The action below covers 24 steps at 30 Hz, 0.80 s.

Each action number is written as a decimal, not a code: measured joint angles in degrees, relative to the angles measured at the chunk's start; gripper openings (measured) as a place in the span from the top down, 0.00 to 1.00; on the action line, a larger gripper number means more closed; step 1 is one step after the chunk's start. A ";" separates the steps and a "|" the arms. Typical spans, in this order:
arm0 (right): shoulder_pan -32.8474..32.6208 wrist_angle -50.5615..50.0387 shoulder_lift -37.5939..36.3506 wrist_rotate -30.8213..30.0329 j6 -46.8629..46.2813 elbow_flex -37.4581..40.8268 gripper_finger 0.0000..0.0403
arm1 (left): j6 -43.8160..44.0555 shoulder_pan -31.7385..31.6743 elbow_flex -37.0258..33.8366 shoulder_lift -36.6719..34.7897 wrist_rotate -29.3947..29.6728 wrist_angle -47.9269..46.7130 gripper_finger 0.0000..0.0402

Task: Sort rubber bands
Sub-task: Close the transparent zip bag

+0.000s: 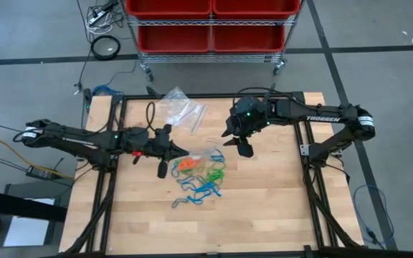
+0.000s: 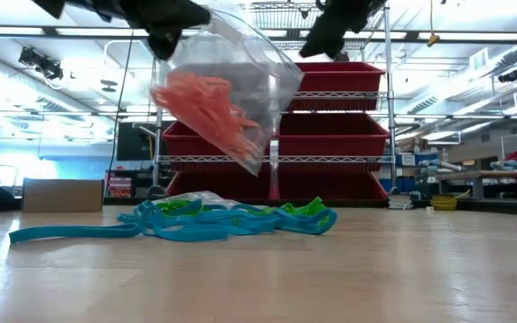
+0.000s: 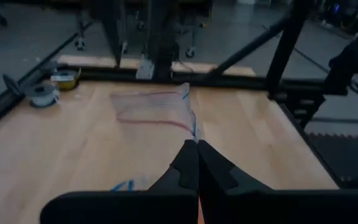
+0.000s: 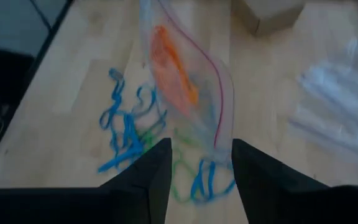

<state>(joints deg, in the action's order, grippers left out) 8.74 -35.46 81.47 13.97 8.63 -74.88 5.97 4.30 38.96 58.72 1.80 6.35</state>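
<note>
The left gripper (image 1: 165,152) is clamped on the clear bag (image 2: 232,81) of orange bands (image 2: 209,103), held up over the blue and green rubber bands (image 1: 203,183) mid-table; the right gripper (image 1: 242,145) is spread, empty, just right of it. Ideally the bag mouth gets kept open for the next pick

Two robot arms. One clear bag (image 1: 196,163) with orange rubber bands (image 1: 186,164) inside. More empty clear bags (image 1: 179,109) by the desk's (image 1: 264,208) far edge; I cannot count them. Blue rubber bands (image 1: 205,189) and green rubber bands (image 1: 215,174): too tangled to count.

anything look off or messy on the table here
Blue and green rubber bands lie in a loose tangle on the table, unsorted. The clear bag of orange bands hangs tilted from the shut left gripper. The right gripper is open.
</note>
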 joint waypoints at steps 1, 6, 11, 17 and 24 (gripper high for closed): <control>0.30 2.80 0.02 0.79 -0.30 1.27 0.62 | -0.07 0.45 0.02 -0.93 0.37 -1.21 1.00; 1.63 14.93 0.04 3.03 -2.76 8.04 0.62 | -0.86 2.77 -0.02 -5.29 3.63 -5.55 1.00; 1.92 20.97 0.07 4.66 -3.99 12.50 0.63 | -0.43 4.74 -0.01 -9.05 5.19 -8.48 1.00; 2.24 35.84 0.07 5.56 -6.29 19.81 0.63 | -0.40 6.33 0.00 -10.67 6.27 -8.66 1.00; 2.33 56.76 1.97 8.86 -11.14 26.65 0.63 | -0.64 7.08 0.00 -10.78 7.12 -8.23 1.00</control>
<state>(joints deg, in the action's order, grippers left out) 11.07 21.30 83.44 22.84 -2.51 -48.23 5.33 11.38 38.96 47.94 8.92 -1.88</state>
